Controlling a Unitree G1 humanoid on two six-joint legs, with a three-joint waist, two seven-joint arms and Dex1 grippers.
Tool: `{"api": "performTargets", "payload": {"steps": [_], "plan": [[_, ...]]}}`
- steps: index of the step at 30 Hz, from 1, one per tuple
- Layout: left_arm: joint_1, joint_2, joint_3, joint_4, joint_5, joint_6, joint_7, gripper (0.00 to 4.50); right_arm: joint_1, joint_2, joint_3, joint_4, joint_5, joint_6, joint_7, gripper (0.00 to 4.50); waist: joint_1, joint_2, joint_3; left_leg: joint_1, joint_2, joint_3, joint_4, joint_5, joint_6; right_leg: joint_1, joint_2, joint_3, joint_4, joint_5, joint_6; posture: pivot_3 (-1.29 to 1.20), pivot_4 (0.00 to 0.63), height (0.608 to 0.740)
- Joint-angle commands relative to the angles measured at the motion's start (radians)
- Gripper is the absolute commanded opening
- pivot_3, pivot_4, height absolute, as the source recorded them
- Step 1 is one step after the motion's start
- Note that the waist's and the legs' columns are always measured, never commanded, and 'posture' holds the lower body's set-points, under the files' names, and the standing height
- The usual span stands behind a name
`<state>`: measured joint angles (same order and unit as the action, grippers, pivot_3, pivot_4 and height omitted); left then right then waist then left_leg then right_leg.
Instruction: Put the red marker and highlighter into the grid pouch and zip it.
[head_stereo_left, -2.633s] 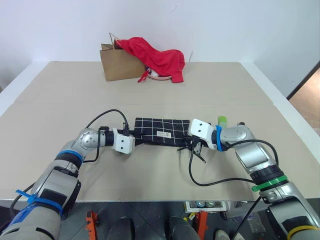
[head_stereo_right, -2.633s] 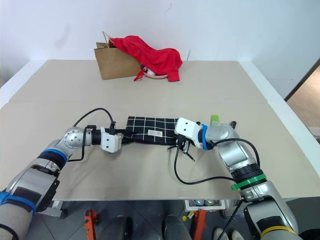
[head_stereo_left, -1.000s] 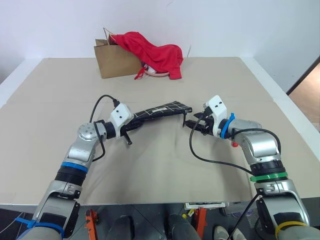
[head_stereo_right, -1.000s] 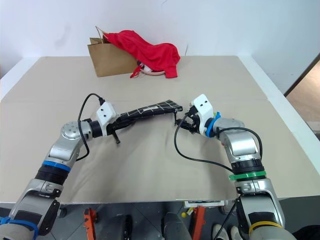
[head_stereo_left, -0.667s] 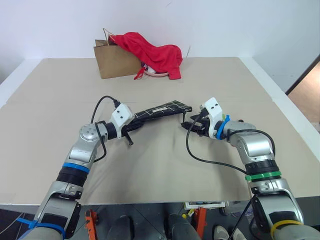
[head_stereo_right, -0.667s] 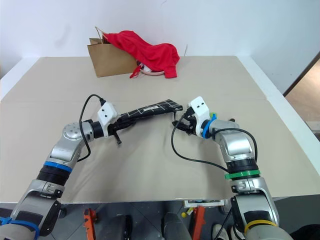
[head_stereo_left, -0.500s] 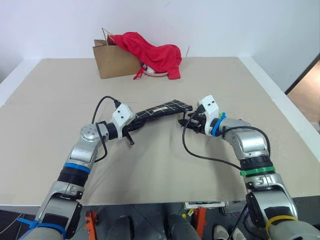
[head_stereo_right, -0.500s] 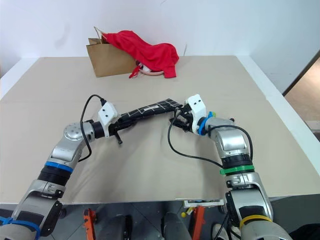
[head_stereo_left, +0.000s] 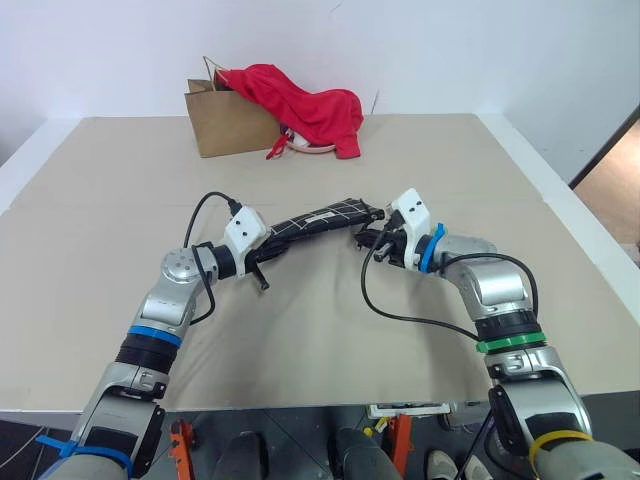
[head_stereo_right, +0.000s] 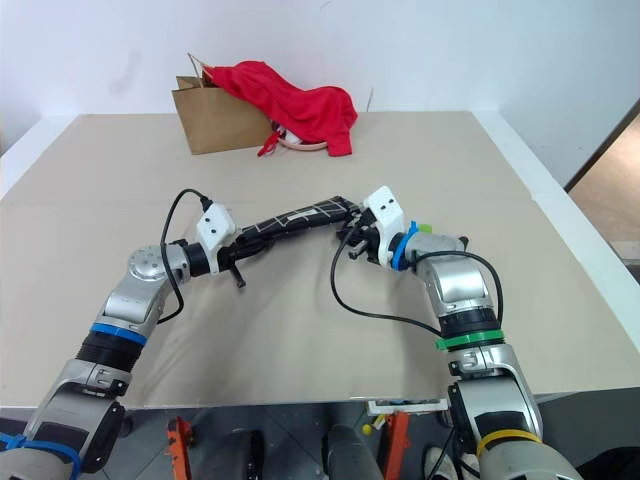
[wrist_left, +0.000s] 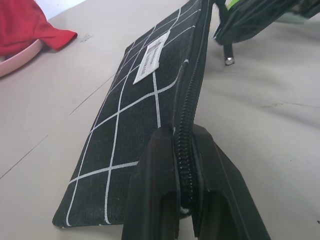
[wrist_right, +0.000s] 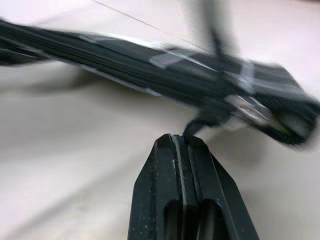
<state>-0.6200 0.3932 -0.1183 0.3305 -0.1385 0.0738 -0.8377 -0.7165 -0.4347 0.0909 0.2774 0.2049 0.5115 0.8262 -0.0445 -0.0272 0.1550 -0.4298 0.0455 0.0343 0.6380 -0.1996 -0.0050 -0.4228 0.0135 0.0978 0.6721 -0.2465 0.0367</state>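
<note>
black grid pouch (head_stereo_left: 318, 219) between both claws

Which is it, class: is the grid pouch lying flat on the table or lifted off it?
Lifted: the left gripper holds one end of the grid pouch clear of the table.

Grid pouch (wrist_right: 200, 75) blurred (rt wrist)

Matt black woven cloth grid pouch (wrist_left: 145, 95); matt brown paper bag (head_stereo_left: 228, 128) under soft red cloth (head_stereo_left: 305, 105); smooth matt beige table (head_stereo_left: 320, 330).
</note>
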Motion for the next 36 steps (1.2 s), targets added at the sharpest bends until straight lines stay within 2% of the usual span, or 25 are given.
{"api": "performTargets", "payload": {"steps": [1,8,19,28,29,30,31,34,36], "plan": [[-0.001,0.0,0.024,-0.027,-0.016,-0.015,-0.001,0.0,0.003,0.005,0.045,-0.078,-0.015,-0.01,0.014,0.05,0.0,0.0,0.0,0.0,0.0,0.0,0.0,0.0,0.0,0.0,0.0,0.0,0.0,0.0,0.0,0.0,0.15,0.74],[-0.007,-0.009,0.028,-0.017,-0.02,-0.019,-0.003,0.0,-0.021,0.067,0.125,-0.072,-0.059,-0.011,-0.009,0.05,0.0,0.0,0.0,0.0,0.0,0.0,0.001,0.0,0.0,0.0,0.0,0.0,0.001,0.0,0.0,0.0,0.15,0.74],[-0.019,-0.025,0.025,-0.005,-0.02,-0.016,-0.011,0.0,-0.112,0.177,0.139,-0.024,-0.093,0.002,-0.078,0.05,-0.001,0.0,0.0,0.0,0.0,0.0,0.001,0.0,-0.001,0.0,0.0,0.0,0.002,0.0,0.0,0.0,0.15,0.74],[-0.033,-0.038,0.022,0.016,-0.016,-0.022,-0.019,0.0,-0.142,0.284,0.236,-0.045,-0.126,0.04,-0.073,0.05,-0.002,0.0,0.0,0.0,0.0,-0.001,0.001,0.0,-0.001,-0.001,0.0,-0.001,0.004,0.0,-0.001,0.0,0.15,0.74],[-0.035,-0.04,0.022,0.02,-0.015,-0.024,-0.019,0.0,-0.142,0.287,0.239,-0.041,-0.132,0.037,-0.076,0.34,-0.002,0.0,0.0,0.0,0.0,-0.001,0.001,0.0,-0.001,-0.001,0.0,-0.001,0.004,0.0,-0.001,0.0,0.15,0.74],[-0.037,-0.041,0.022,0.023,-0.015,-0.025,-0.018,0.0,-0.138,0.289,0.235,-0.043,-0.126,0.042,-0.074,0.34,-0.002,0.0,0.0,0.0,0.0,-0.001,0.001,0.0,-0.001,-0.001,0.0,-0.001,0.004,-0.001,-0.001,0.0,0.15,0.74],[-0.036,-0.042,0.023,0.022,-0.014,-0.025,-0.017,0.0,-0.132,0.287,0.229,-0.053,-0.118,0.05,-0.067,0.52,-0.002,0.0,0.0,0.0,0.0,-0.001,0.001,0.0,-0.001,-0.001,0.0,-0.002,0.004,-0.001,-0.001,0.0,0.15,0.74],[-0.034,-0.045,0.026,0.02,-0.012,-0.024,-0.015,0.0,-0.118,0.262,0.206,-0.09,-0.111,0.07,-0.062,1.55,-0.002,0.0,0.0,0.0,0.0,-0.002,0.001,0.001,-0.001,-0.001,0.0,-0.002,0.005,-0.001,-0.001,0.0,0.15,0.74],[-0.03,-0.046,0.027,0.015,-0.013,-0.021,-0.015,0.0,-0.105,0.233,0.186,-0.146,-0.089,0.093,-0.042,2.62,-0.002,0.0,0.0,0.0,0.0,-0.002,0.001,0.001,-0.001,-0.001,0.0,-0.002,0.004,-0.001,-0.001,0.0,0.15,0.74]]}}
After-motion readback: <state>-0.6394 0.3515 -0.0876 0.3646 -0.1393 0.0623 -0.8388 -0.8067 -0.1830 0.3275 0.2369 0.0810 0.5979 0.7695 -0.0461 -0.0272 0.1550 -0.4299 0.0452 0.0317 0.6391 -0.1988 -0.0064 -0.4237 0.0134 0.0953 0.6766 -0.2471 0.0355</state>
